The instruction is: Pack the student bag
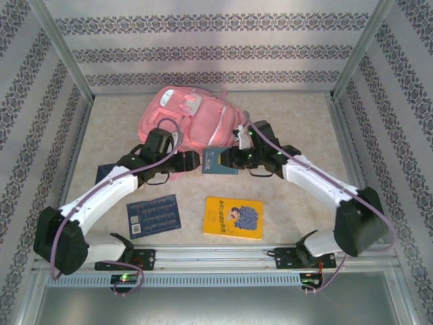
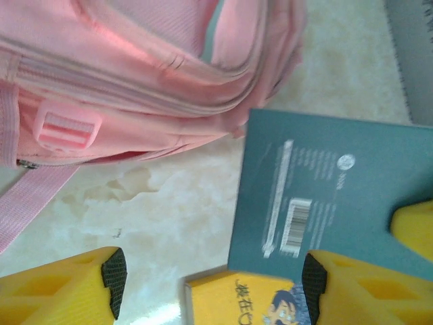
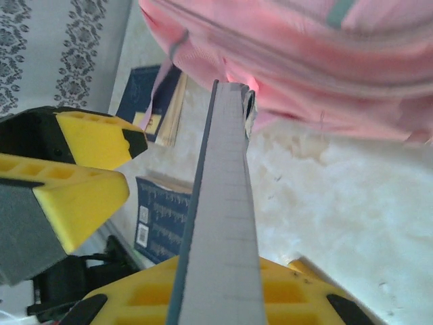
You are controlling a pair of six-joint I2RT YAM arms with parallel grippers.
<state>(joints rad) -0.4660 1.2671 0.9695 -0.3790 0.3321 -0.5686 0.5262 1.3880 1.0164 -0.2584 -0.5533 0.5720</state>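
The student bag [image 1: 193, 118], a large pink backpack, lies at the back middle of the table, and its side shows in the left wrist view [image 2: 135, 68] and the right wrist view [image 3: 311, 54]. My right gripper [image 1: 229, 161] is shut on a teal book [image 1: 219, 161] just in front of the bag, holding it off the table. That book is seen flat in the left wrist view [image 2: 325, 196] and edge-on in the right wrist view [image 3: 223, 223]. My left gripper [image 1: 191, 162] stands open beside the book, with nothing between its fingers [image 2: 115, 277].
A yellow book [image 1: 233, 217] lies flat at the front middle, and a dark blue book [image 1: 154, 215] lies to its left. Another dark book [image 1: 108, 172] sits partly under the left arm. Patterned walls and metal rails close in the table on three sides.
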